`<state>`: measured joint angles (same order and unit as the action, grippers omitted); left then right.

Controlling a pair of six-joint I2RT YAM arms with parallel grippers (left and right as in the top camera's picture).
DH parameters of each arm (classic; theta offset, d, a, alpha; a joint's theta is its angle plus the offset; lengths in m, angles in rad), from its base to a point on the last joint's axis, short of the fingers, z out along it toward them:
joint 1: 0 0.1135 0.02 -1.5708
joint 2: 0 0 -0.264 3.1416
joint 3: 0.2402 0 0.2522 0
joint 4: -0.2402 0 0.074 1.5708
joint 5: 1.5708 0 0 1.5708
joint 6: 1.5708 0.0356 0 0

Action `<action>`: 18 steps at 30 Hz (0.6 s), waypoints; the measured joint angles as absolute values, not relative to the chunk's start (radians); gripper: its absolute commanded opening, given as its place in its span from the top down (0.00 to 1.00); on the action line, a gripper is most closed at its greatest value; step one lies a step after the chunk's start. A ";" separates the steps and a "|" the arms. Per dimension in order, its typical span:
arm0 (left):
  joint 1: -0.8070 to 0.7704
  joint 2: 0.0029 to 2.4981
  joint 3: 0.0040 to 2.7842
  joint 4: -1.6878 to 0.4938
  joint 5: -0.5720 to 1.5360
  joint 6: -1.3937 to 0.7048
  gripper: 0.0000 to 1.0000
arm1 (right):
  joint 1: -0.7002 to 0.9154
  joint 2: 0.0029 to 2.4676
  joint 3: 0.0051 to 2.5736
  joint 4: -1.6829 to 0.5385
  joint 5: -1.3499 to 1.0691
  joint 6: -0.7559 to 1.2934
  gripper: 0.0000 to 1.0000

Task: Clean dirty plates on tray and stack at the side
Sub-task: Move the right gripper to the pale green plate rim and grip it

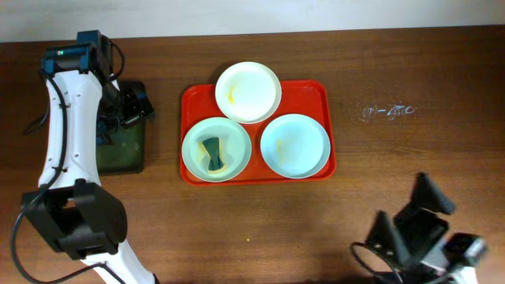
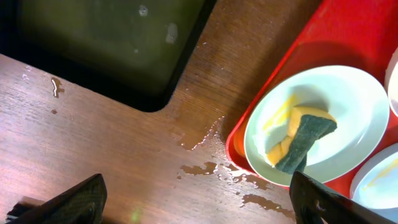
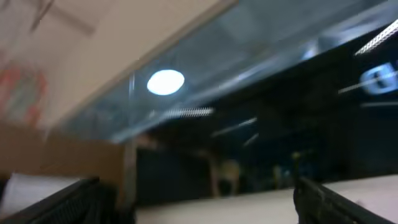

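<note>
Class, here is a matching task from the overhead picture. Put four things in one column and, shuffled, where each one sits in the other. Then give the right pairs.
Column A
1. white plate
2. sponge
3. black tray
4. pale blue plate

Column B
a. off the red tray, on its left side
b. far middle of the red tray, reaching over its rim
c. lying in the mint plate
d. near right part of the red tray

Pairs: 1-b, 2-c, 3-a, 4-d
</note>
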<state>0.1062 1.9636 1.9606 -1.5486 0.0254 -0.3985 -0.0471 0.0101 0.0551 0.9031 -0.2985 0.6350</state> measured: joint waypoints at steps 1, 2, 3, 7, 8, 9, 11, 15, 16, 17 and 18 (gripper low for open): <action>0.106 1.964 1.961 -1.545 0.025 -0.398 0.10 | -0.047 0.011 0.095 0.852 -0.249 0.648 0.02; 0.106 1.964 1.961 -1.545 0.025 -0.399 0.10 | -0.047 0.023 0.182 0.744 -0.205 0.643 0.02; 0.106 1.964 1.961 -1.544 0.025 -0.399 0.10 | -0.047 0.051 0.285 0.662 -0.184 0.623 0.02; 0.106 1.964 1.960 -1.540 0.025 -0.402 0.08 | -0.047 0.299 0.839 0.012 -0.193 0.371 0.02; 0.106 1.964 1.960 -1.534 0.025 -0.402 0.08 | -0.047 0.434 1.004 -0.155 -0.237 0.283 0.02; 0.106 1.964 1.960 -1.533 0.025 -0.402 0.07 | -0.047 0.582 1.171 -0.397 -0.283 0.223 0.02; 0.106 1.964 1.960 -1.536 0.025 -0.402 0.07 | -0.048 0.910 1.479 -0.764 -0.450 0.162 0.02; 0.106 1.964 1.960 -1.532 0.025 -0.402 0.07 | -0.030 1.306 1.673 -0.869 -0.865 0.131 0.32; 0.106 1.964 1.960 -1.533 0.025 -0.402 0.07 | 0.006 1.386 1.678 -0.904 -0.896 0.126 0.28; 0.106 1.964 1.960 -1.533 0.025 -0.402 0.07 | 0.041 1.428 1.679 -0.926 -0.890 0.128 0.23; 0.106 1.964 1.960 -1.533 0.025 -0.402 0.07 | 0.086 1.471 1.682 -0.958 -0.842 0.125 0.21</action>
